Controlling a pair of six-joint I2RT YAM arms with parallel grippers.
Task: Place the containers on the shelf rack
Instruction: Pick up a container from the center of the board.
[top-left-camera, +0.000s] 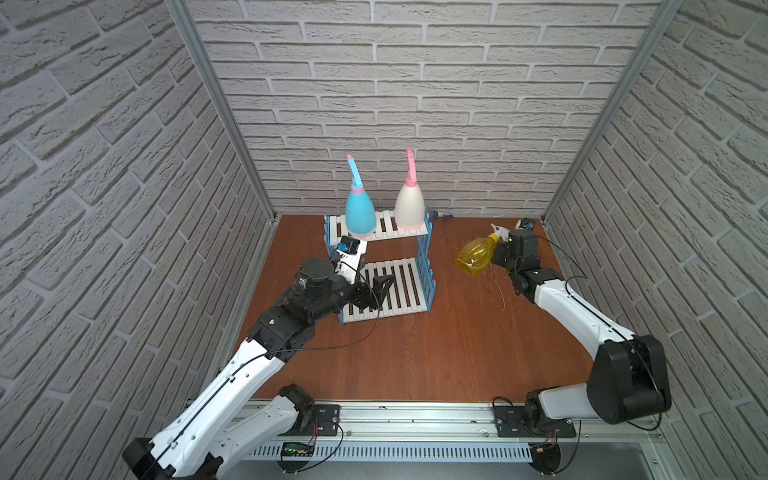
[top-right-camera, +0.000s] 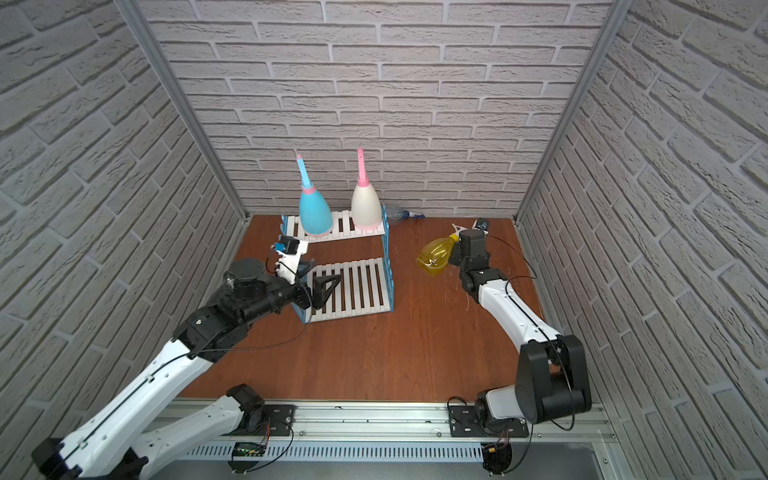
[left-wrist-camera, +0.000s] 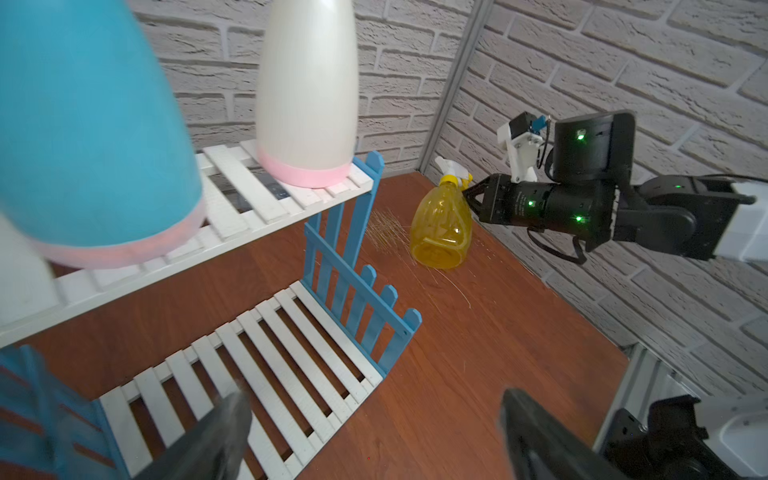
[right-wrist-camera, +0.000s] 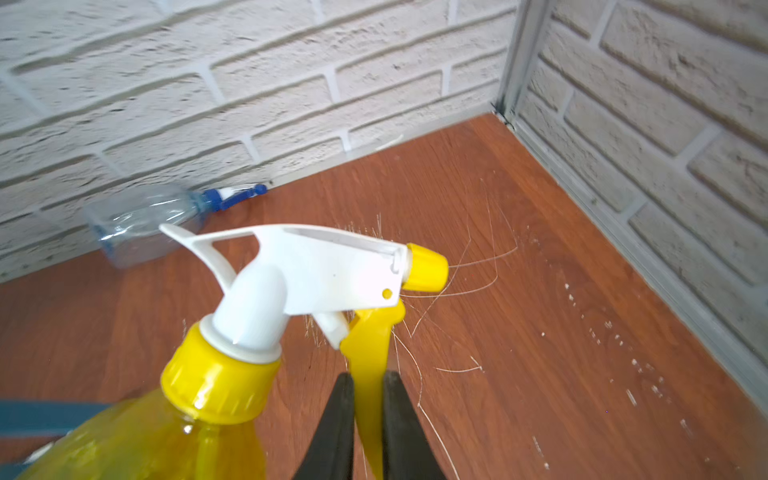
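The shelf rack (top-left-camera: 395, 286) (top-right-camera: 357, 286) (left-wrist-camera: 291, 353) stands at the back left of the wooden table. On its upper shelf a light-blue container (top-left-camera: 360, 214) (top-right-camera: 315, 214) (left-wrist-camera: 91, 137) and a cream one (top-left-camera: 409, 205) (top-right-camera: 365, 208) (left-wrist-camera: 309, 91) stand upright. My left gripper (top-left-camera: 378, 291) (top-right-camera: 320, 276) (left-wrist-camera: 374, 399) hovers open and empty over the lower shelf's left part. My right gripper (top-left-camera: 496, 249) (top-right-camera: 453, 253) (right-wrist-camera: 368, 382) is shut on the trigger lever of the yellow container (top-left-camera: 473, 257) (top-right-camera: 434, 255) (left-wrist-camera: 442, 228) (right-wrist-camera: 166, 436), which tilts right of the rack. A clear container (top-right-camera: 395, 214) (right-wrist-camera: 141, 220) lies by the back wall.
Brick-patterned walls (top-left-camera: 415, 104) close in the table at the back and on both sides, with metal corner posts (top-left-camera: 598, 124). An aluminium rail (top-left-camera: 415, 419) carrying both arm bases runs along the front edge. Fine scratches mark the wood near the yellow container.
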